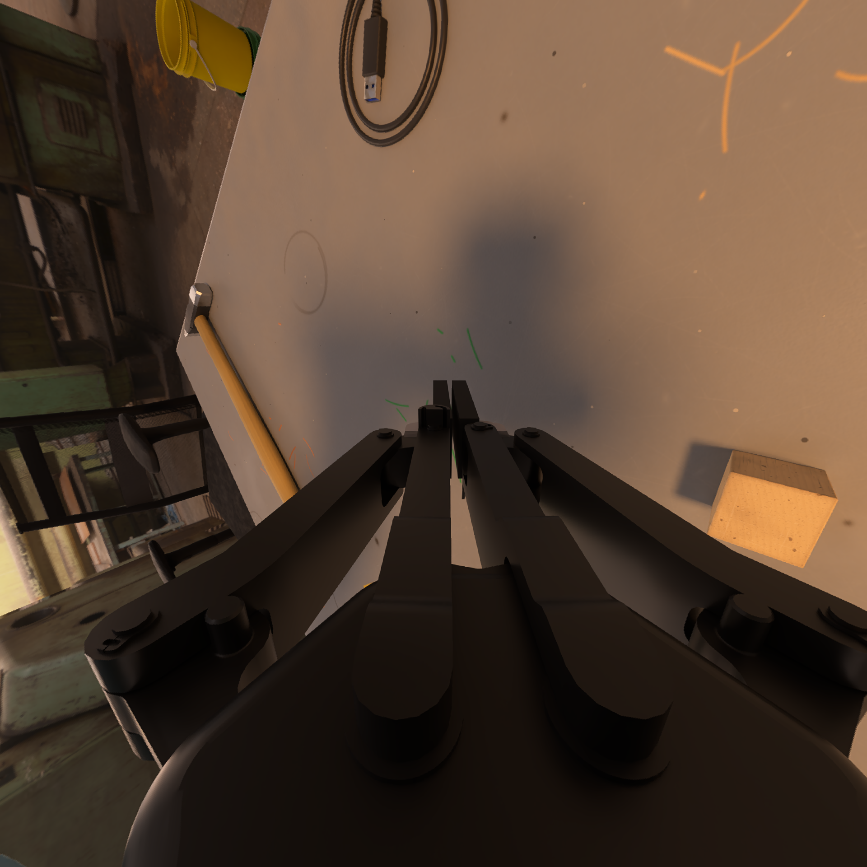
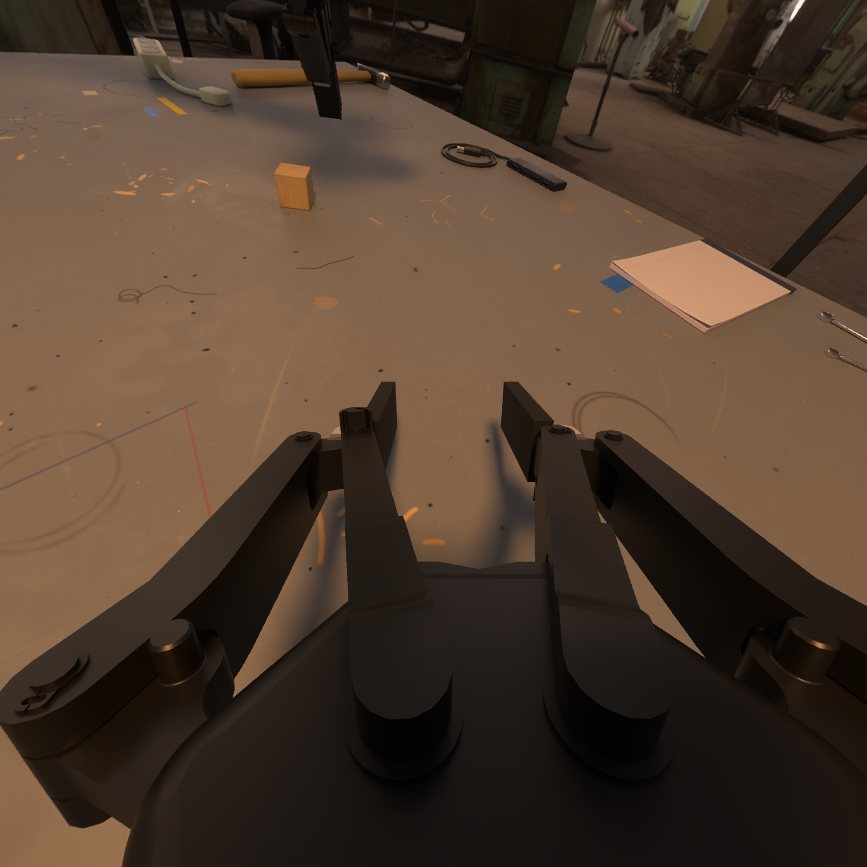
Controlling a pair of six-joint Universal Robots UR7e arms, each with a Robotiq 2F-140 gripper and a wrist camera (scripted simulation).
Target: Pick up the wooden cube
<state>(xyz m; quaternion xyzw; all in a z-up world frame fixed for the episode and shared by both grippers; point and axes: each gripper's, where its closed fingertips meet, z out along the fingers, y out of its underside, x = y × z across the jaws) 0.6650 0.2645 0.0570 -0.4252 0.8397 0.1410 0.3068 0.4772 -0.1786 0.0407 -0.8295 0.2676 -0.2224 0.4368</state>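
The wooden cube (image 1: 769, 509) stands on the grey table, to the right of my left gripper (image 1: 450, 389) and apart from it. My left gripper is shut and empty, hanging above the table. In the right wrist view the cube (image 2: 294, 186) stands far ahead on the table, with the left gripper (image 2: 327, 101) hanging above and beyond it, a little to its right. My right gripper (image 2: 449, 399) is open and empty, low over the near part of the table.
A hammer (image 1: 234, 380) lies along the table's left edge and a coiled USB cable (image 1: 391, 70) lies ahead. A yellow bucket (image 1: 201, 44) stands off the table. The right wrist view shows a notepad (image 2: 703, 284), a USB hub (image 2: 537, 173), two wrenches (image 2: 844, 328) and a pale plug strip (image 2: 152, 56).
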